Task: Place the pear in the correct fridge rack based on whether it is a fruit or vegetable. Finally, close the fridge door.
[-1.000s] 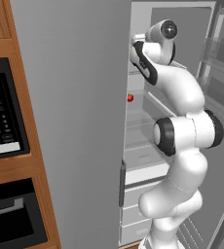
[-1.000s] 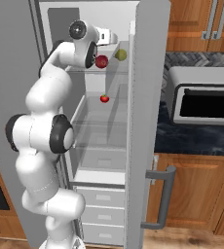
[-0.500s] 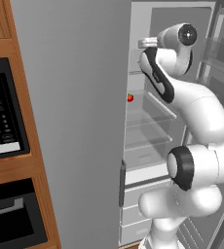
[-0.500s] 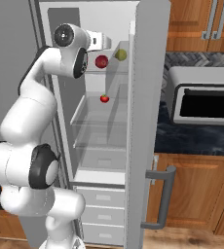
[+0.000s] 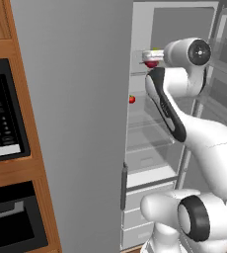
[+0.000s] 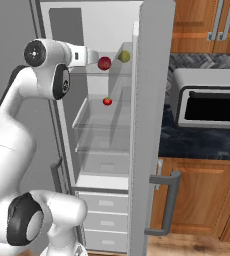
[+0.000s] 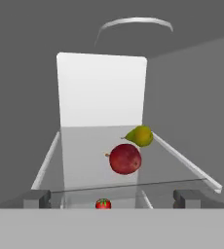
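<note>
The yellow-green pear lies on its side on the fridge rack, the top glass shelf, toward its back right; it also shows as the pear. My gripper is open and empty at the shelf's front edge, well short of the pear. Seen from the right base, the gripper is left of both fruits. From the left base, the gripper is level with the top shelf. The fridge door stands open, its clear bins facing inward; its grey outer side is the fridge door.
A round red fruit rests just in front of the pear, between it and my fingers. A small red tomato sits on the shelf below. The plain grey door is on the left, and a counter with a microwave on the right.
My hand has drawn back from the top shelf, away from the pear, and the elbow has swung out and down. The pear and the red fruit have stayed put.
</note>
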Motion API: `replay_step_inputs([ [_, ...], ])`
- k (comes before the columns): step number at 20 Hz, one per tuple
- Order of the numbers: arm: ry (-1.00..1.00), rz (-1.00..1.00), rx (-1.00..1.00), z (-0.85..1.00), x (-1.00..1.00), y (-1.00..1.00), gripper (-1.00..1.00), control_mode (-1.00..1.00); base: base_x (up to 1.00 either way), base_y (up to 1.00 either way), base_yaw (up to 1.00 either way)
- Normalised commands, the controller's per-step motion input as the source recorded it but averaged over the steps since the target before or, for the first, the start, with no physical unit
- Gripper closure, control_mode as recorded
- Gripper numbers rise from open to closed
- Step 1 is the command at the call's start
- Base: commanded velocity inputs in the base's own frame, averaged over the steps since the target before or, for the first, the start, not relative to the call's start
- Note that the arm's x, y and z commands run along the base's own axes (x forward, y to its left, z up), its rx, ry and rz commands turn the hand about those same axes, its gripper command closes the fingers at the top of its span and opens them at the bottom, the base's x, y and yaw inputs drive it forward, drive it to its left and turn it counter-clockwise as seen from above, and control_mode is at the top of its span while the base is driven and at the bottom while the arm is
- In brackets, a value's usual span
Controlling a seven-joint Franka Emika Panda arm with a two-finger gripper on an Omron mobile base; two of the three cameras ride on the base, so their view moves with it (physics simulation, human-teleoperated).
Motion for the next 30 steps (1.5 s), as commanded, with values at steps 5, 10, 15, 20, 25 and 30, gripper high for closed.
replay_step_inputs([
  [5,0.00,-0.03,0.00,-0.01,-1.00,0.29,-1.00,-1.00,0.00,0.00,0.00],
  [10,0.04,-0.01,0.00,-0.11,-1.00,0.30,-1.00,-1.00,0.00,0.00,0.00],
  [15,0.20,-0.01,-0.03,-0.32,-0.73,0.32,-1.00,-1.00,0.00,0.00,0.00],
  [20,0.25,-0.01,0.00,-0.63,-0.79,0.01,-1.00,-1.00,0.00,0.00,0.00],
  [25,0.12,-0.01,0.00,-0.52,-0.56,0.06,-1.00,1.00,-0.40,-0.01,-0.01],
  [30,0.00,0.00,0.00,0.00,0.00,0.00,-1.00,1.00,-1.00,-0.47,0.00],
])
